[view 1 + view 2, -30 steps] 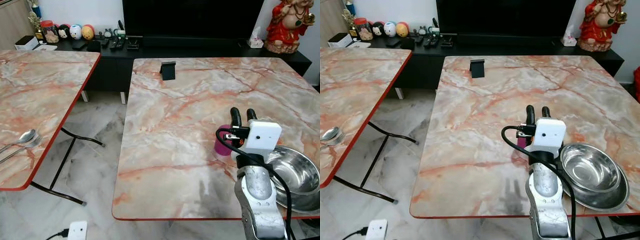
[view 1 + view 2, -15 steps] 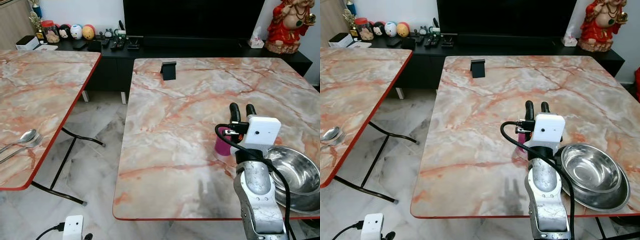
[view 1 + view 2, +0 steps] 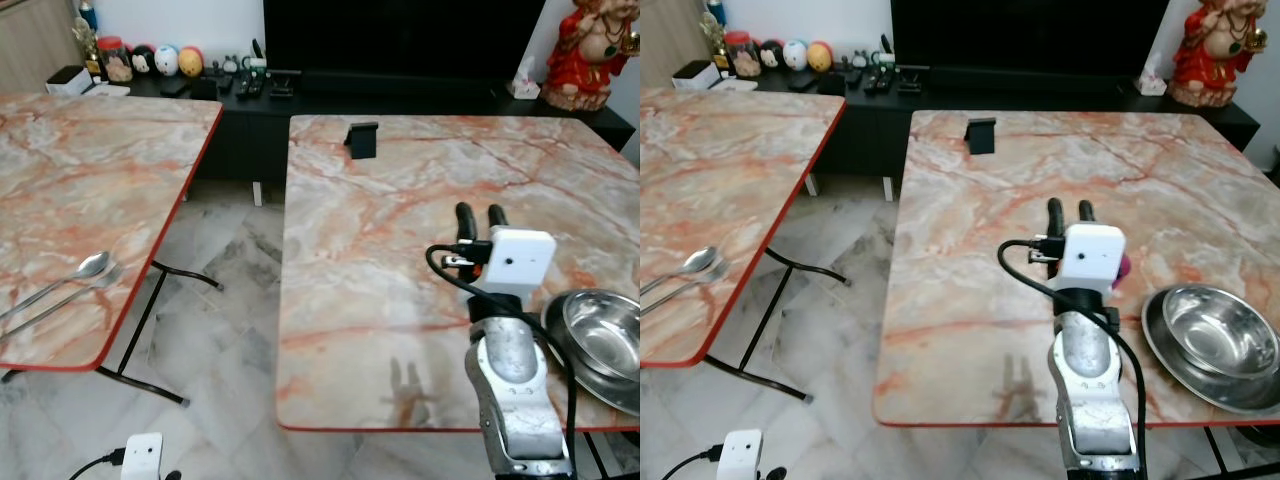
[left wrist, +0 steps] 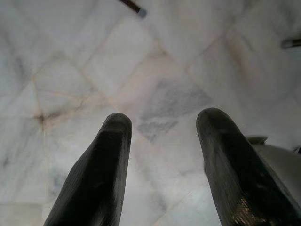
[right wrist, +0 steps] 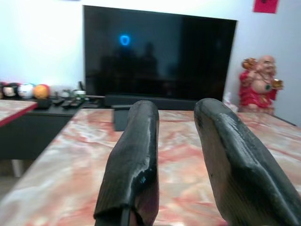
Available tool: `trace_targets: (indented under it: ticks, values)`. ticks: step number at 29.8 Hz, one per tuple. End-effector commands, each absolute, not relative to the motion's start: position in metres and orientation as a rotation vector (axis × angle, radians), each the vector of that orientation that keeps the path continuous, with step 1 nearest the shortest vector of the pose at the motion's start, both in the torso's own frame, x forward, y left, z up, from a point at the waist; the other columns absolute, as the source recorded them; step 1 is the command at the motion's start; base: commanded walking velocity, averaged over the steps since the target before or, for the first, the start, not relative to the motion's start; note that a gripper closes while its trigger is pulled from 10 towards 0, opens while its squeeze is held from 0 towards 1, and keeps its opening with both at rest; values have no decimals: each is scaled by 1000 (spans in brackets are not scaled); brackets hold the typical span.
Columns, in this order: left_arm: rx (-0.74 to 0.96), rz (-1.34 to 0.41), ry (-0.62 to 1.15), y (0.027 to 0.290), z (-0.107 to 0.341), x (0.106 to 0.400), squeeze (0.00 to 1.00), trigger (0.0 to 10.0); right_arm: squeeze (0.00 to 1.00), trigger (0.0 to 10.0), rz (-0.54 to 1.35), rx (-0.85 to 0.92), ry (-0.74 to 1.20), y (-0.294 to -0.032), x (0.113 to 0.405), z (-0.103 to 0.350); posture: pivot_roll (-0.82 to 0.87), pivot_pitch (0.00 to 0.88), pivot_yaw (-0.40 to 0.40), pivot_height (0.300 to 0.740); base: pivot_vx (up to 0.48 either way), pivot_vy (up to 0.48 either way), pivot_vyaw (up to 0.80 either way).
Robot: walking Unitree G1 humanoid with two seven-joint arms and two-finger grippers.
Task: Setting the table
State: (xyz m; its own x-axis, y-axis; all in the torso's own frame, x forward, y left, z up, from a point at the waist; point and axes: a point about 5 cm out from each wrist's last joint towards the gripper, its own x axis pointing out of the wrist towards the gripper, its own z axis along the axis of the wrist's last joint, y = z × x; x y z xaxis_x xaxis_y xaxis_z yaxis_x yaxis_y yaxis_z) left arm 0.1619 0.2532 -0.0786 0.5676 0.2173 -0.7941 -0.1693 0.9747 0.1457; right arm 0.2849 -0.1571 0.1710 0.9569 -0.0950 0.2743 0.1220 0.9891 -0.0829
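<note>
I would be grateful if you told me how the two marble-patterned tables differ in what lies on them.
The left table carries a spoon and another long utensil beside it near its front edge; the right table carries a steel bowl at its front right corner and a small black stand near its far edge. The right pincer is raised over the right table. Both share red-edged, pink-veined tops.

2 tables (image 3: pixel 380 200), 1 bowl (image 3: pixel 600 345), 1 spoon (image 3: pixel 60 280), 1 fork (image 3: pixel 70 297).
</note>
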Motion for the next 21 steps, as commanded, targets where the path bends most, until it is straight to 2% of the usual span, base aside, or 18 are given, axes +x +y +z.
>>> trace_targets:
  ticks: [1, 21]
  values:
    - [42, 234, 969, 255, -81, 157, 0, 10000, 0, 10000, -108, -103, -277, -158, 286, 170, 29, 0, -22, 740, 0, 322, 0]
    - [34, 227, 984, 247, -85, 153, 0, 10000, 0, 10000, -84, -115, -283, -153, 292, 168, 41, 0, -24, 740, 0, 323, 0]
